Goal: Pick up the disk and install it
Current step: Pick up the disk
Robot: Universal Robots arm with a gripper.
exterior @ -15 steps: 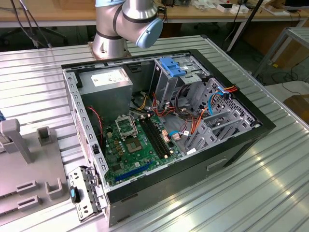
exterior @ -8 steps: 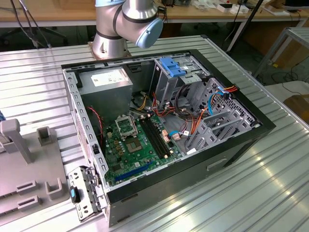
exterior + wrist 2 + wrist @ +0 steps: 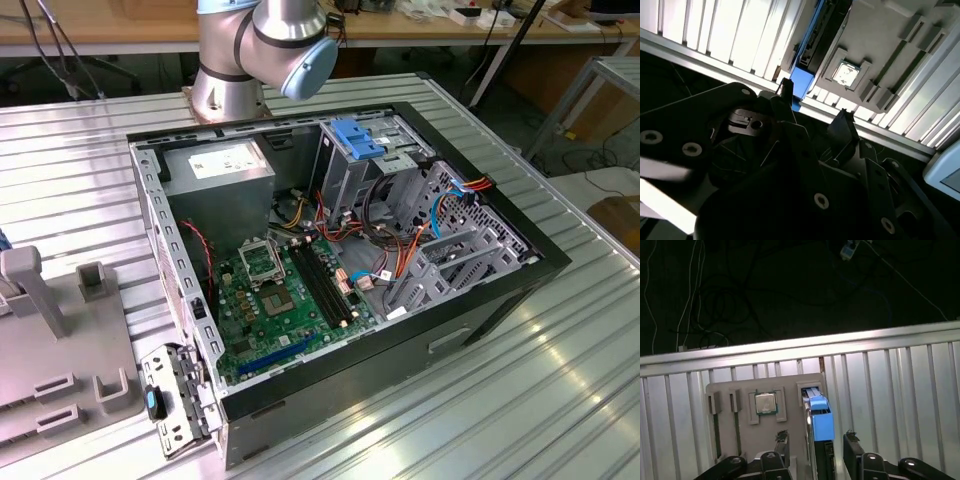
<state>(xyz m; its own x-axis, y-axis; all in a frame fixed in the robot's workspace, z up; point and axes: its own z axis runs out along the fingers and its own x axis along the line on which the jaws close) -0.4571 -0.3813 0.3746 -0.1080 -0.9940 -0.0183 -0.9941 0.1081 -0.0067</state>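
The disk (image 3: 820, 424) stands on edge in a slot of a grey fixture plate (image 3: 740, 440); its bright blue carrier end faces me and its dark body runs back behind it. My gripper (image 3: 817, 442) is open, with one black fingertip on each side of the disk and a gap to it on both sides. In the second wrist view the gripper (image 3: 814, 107) sits just short of the disk's blue end (image 3: 801, 82), and the fingertips (image 3: 785, 90) hold nothing.
A processor chip (image 3: 765, 402) sits in a recess of the fixture plate beside the disk. The fixture (image 3: 60, 350) lies on the ribbed metal table at the exterior view's left. The open computer case (image 3: 340, 260) holds a motherboard, cables and a drive cage with a light-blue latch (image 3: 358, 135).
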